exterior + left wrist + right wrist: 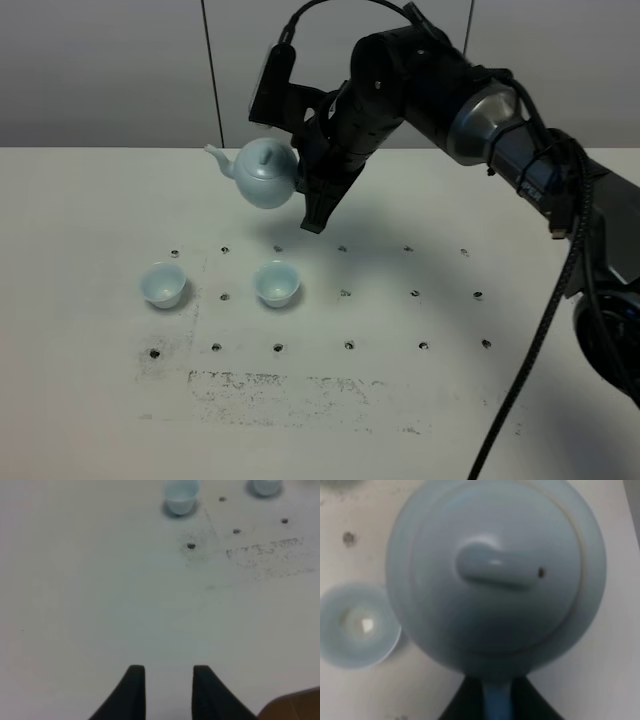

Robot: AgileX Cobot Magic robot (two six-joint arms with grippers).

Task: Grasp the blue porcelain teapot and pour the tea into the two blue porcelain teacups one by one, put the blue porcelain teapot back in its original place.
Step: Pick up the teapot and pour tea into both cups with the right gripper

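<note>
My right gripper (305, 185) is clamped on the loop handle (496, 702) of the blue porcelain teapot (265, 172) and holds it clear of the white table (90, 400). The dark fingers (532, 705) pinch the handle from both sides in the wrist view. The teapot (495, 570) sits roughly upright in the grip, with its lid (495, 535) on and the knob (492, 571) facing the wrist camera. Its spout (218, 158) points toward the left of the high view.

From the high camera the pot hangs toward the wall side of the two cups, and a soft shadow (300, 240) falls on the table beneath it. The right teacup (276, 282) stands nearer the pot, and the left teacup (163, 284) stands well apart from it. Both are upright among the rows of bolt holes (349, 344). In the right wrist view a teacup (357, 625) shows on the table below and beside the pot's body, though I cannot tell which of the two it is.

My left gripper (169, 672) hangs over bare table with its fingers (135, 690) apart and nothing between them. The left teacup (180, 497) and right teacup (265, 486) lie far ahead of it. A black cable (540, 330) trails down my right arm.
</note>
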